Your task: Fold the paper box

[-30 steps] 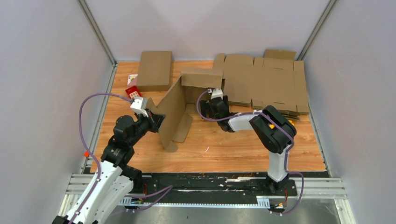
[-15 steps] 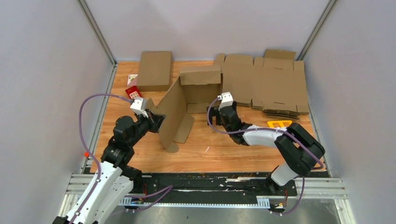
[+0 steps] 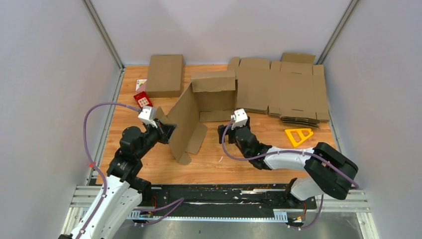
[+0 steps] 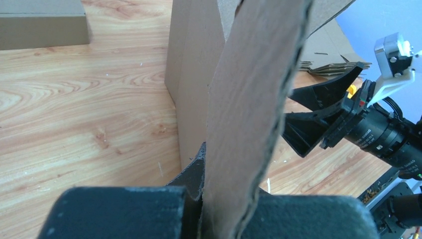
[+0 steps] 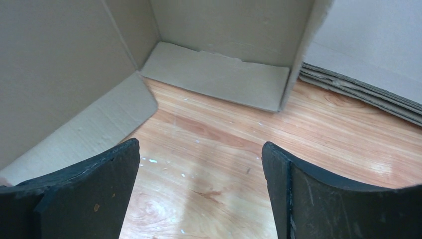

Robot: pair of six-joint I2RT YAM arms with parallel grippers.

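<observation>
**Brace the tall wall, then work the loose flap**

The paper box (image 3: 199, 112) stands half raised at the middle of the desk (image 3: 249, 164), between the two arms. The job in hand looks like squaring its walls. The left gripper (image 3: 168, 130) is clenched on the edge of the tall slanting panel, and its best use is as a firm anchor, without twisting the board. The right gripper (image 5: 200, 145) is spread wide and grasping nothing, and it faces the inner corner. It should probably go in low and meet the rounded flap on the desk square-on, pushing along the crease rather than across it. A lopsided push could tip the whole panel or slide the box.

The box is plain brown corrugated board. The tall panel leans from near left toward a far wall, which carries a top flap folded forward. A narrow strip lies flat at that wall's foot. The fluting shows along the pinched edge.
</observation>
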